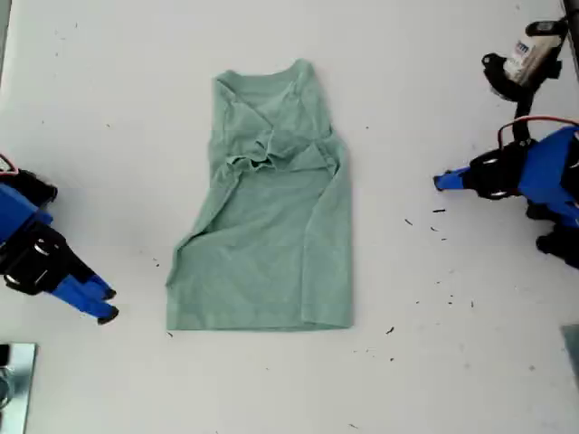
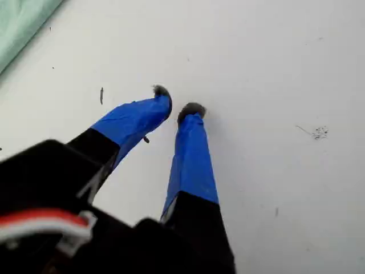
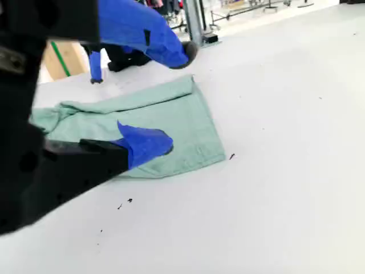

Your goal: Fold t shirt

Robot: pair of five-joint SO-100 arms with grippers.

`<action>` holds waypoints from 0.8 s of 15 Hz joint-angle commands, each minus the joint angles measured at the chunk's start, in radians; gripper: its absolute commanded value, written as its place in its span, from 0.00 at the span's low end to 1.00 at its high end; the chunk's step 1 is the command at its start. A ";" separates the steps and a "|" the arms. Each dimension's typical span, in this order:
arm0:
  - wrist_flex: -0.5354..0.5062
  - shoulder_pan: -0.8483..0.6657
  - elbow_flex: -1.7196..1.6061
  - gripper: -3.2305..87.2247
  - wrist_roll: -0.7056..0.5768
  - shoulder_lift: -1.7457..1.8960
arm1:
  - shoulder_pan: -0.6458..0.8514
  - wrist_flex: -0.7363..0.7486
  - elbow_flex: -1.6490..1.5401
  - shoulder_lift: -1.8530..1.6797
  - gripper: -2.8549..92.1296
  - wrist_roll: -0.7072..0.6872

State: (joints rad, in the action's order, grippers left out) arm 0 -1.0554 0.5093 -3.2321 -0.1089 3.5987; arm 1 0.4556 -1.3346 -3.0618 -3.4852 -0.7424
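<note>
At the exterior view's right, near that edge of the white counter (image 1: 452, 380), you have my first tool (image 1: 107, 305) resting low over bare surface. Its blue-taped fingers (image 2: 191, 154) stand only a narrow gap apart at the dark tips, with nothing between them. It is well apart from the t shirt (image 1: 267, 244), of which its own camera catches just a green corner (image 2: 17, 23).

The t shirt lies flat in the middle of the counter. Its neck end points toward the exterior view's top edge and its straight hem toward the bottom edge. Both sides are folded inward, and the cloth is bunched in wrinkles across the chest.

At the exterior view's left you have my second tool (image 1: 439, 181), pointing toward the t shirt (image 3: 171, 117) but clear of it. Its jaws are partly open and hold nothing (image 3: 174, 98). A few dark specks (image 1: 439, 211) dot the counter just below my first tool.

Above the first tool's arm, a white part (image 1: 527, 56) carries a label too blurred to read.
</note>
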 commanded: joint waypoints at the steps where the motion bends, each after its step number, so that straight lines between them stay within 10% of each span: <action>1: 0.021 0.014 -0.011 0.26 -0.006 0.006 | 0.006 -0.002 -0.044 -0.017 0.09 -0.006; 12: 0.021 -0.049 -0.011 0.25 -0.012 0.006 | 0.008 -0.002 -0.044 -0.017 0.09 -0.002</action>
State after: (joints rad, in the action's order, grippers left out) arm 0 -1.0554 0.4939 -3.2321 -0.1181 3.5987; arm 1 0.4556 -1.3346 -3.0618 -3.4852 -0.7424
